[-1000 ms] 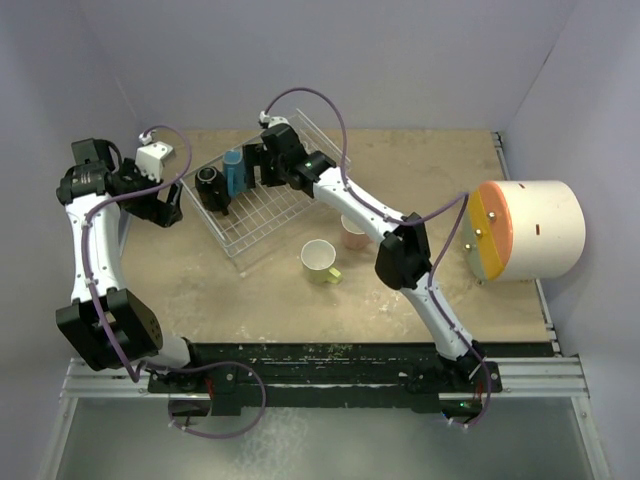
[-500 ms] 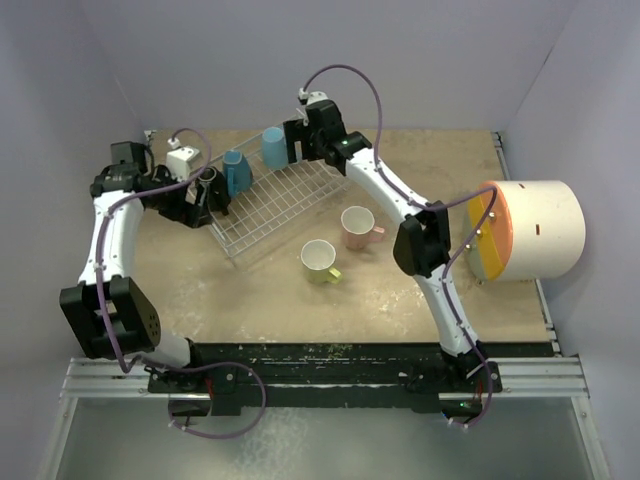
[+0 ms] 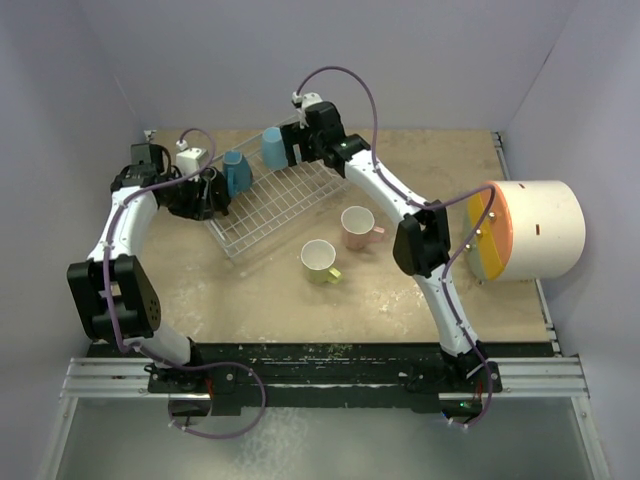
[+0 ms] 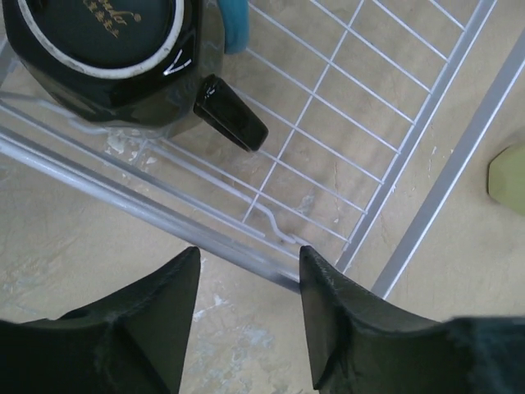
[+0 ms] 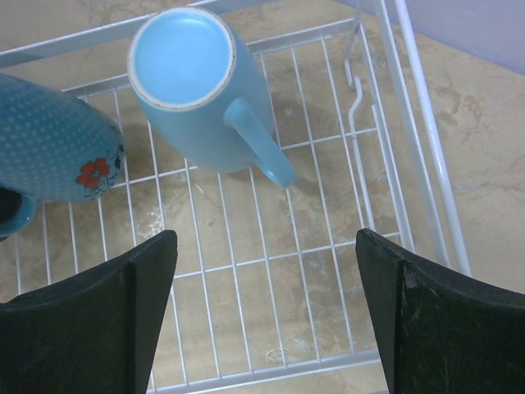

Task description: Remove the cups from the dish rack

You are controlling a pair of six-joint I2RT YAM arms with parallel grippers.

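Observation:
The white wire dish rack [image 3: 275, 205] holds a black cup [image 4: 102, 49] at its left end and two light blue cups [image 3: 237, 170] [image 3: 272, 147]. My left gripper [image 3: 203, 193] sits at the black cup; its jaws [image 4: 248, 254] are partly open over the rack's rim, with nothing between them. My right gripper [image 3: 292, 150] hovers wide open [image 5: 264, 238] over the rack's far end. Just ahead of it is an upside-down light blue cup [image 5: 184, 90]. The other blue cup [image 5: 53, 152] has a red flower. A pink cup [image 3: 355, 228] and a yellow-green cup [image 3: 319, 258] stand on the table.
A big cream cylinder [image 3: 530, 230] with an orange-yellow face lies at the right edge of the table. Purple walls close in the back and both sides. The yellow-green cup's edge [image 4: 507, 176] shows beyond the rack's right rim.
My left gripper has moved right to the black cup and its jaws have narrowed. My right gripper drew back from the rack's middle to its far end, uncovering one blue cup.

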